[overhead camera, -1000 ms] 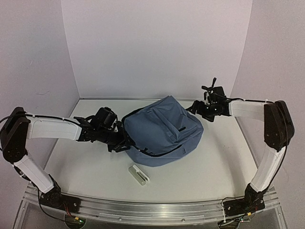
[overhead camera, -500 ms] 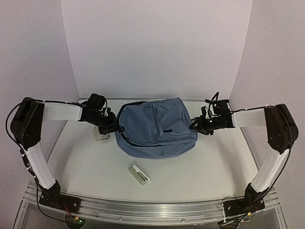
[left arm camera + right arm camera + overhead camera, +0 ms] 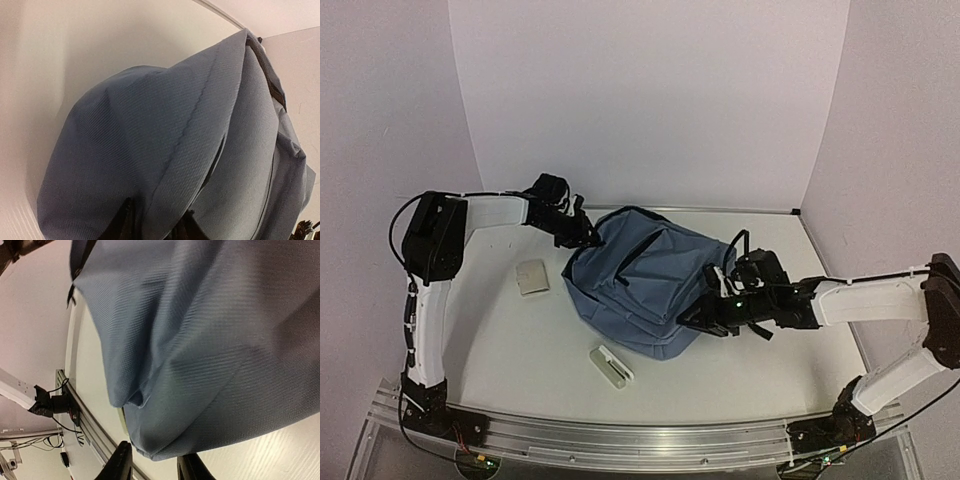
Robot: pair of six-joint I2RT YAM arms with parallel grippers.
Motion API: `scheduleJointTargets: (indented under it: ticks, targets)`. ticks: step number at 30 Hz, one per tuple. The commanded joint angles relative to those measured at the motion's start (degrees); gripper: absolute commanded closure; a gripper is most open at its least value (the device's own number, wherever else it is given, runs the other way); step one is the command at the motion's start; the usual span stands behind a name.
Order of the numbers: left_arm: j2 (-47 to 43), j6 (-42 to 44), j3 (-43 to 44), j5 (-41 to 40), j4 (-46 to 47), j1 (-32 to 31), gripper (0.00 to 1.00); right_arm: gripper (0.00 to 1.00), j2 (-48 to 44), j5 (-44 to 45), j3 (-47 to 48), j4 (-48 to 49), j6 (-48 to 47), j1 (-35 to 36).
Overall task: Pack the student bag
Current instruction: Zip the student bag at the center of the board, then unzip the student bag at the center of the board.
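The student bag (image 3: 640,280), a big slate-blue backpack, lies in the middle of the table, tilted with its top toward the back wall. My left gripper (image 3: 585,235) is at its back-left top. In the left wrist view a thick fold of the bag (image 3: 165,140) runs down between the dark fingertips (image 3: 122,225), and the left gripper (image 3: 152,230) is shut on it. My right gripper (image 3: 698,318) is at the bag's front-right edge. The right wrist view shows a bottom corner of the bag (image 3: 200,340) in front of that right gripper's parted fingers.
A small beige box (image 3: 532,277) lies on the table left of the bag. A white oblong case (image 3: 611,366) lies in front of it, near the front rail (image 3: 640,440). Walls close the table at the back and both sides.
The left gripper went from the bag's left side to its back-left top. The right arm swung from the bag's right side to its front-right edge with its gripper still partly open. The bag turned and shifted.
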Motion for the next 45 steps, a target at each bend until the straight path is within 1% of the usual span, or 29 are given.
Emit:
scheduleJointTargets:
  ticks: [1, 2, 3, 5, 7, 8, 10, 12, 18, 23, 27, 34, 37, 40, 43, 45]
  targets:
    - [-9.44, 2.65, -6.19, -1.62, 1.3, -0.94, 0.51, 0.6, -7.37, 10.48, 5.47, -5.95, -0.28, 6.36]
    - [-11.88, 2.61, -7.68, -5.16, -0.13, -1.06, 0.41, 0.54, -8.36, 17.35, 9.02, -12.19, -2.81, 9.4]
    - [-14.19, 2.49, -8.75, -8.47, -1.76, -1.3, 0.35, 0.48, -8.75, 23.9, 13.12, -17.77, -4.83, 12.17]
    - [-19.17, 2.06, -11.05, -13.28, -4.12, -2.19, 0.28, 0.38, -7.95, 32.56, 19.48, -26.39, -7.02, 16.33]
    - [-24.9, 1.89, -14.77, -16.66, -4.33, -3.92, 0.19, 0.33, -6.32, 36.09, 23.59, -29.29, -8.39, 18.47]
    - [-26.99, 1.53, -16.16, -18.24, -4.5, -5.02, 0.16, 0.32, -4.76, 36.42, 25.24, -29.59, -9.4, 19.19]
    - [-31.37, 0.28, -19.37, -20.98, -4.92, -6.87, 0.14, 0.31, -0.36, 37.0, 28.11, -29.88, -11.96, 20.08]
    - [-35.3, -1.84, -22.78, -21.84, -4.64, -8.65, 0.13, 0.31, 4.5, 37.58, 31.58, -30.28, -14.11, 20.59]
    - [-44.95, -11.68, -33.45, -19.81, -1.28, -11.11, 0.13, 0.39, 18.37, 40.74, 41.32, -30.63, -17.37, 20.83]
    - [-50.42, -15.51, -40.09, -19.75, -0.52, -11.33, 0.13, 0.47, 25.56, 41.4, 46.85, -30.93, -17.83, 20.83]
    - [-53.18, -16.94, -43.03, -19.25, -0.21, -11.4, 0.13, 0.52, 28.43, 43.96, 48.8, -31.47, -17.88, 20.85]
    - [-54.66, -17.95, -44.69, -18.87, -0.47, -11.39, 0.13, 0.6, 31.95, 47.01, 51.77, -31.94, -18.69, 20.83]
    - [-54.86, -17.34, -45.05, -18.09, 0.44, -11.4, 0.13, 0.72, 33.4, 47.84, 53.14, -32.33, -18.82, 20.85]
    - [-55.18, -16.91, -45.69, -17.44, 1.31, -11.4, 0.13, 0.78, 34.36, 47.69, 54.04, -32.66, -18.9, 20.82]
    - [-55.01, -16.25, -45.78, -16.79, 1.33, -11.4, 0.13, 0.93, 34.46, 48.43, 54.31, -32.92, -18.55, 20.82]
    - [-54.53, -15.29, -46.12, -15.93, 2.43, -11.49, 0.14, 0.99, 34.08, 48.61, 54.31, -32.93, -18.04, 20.83]
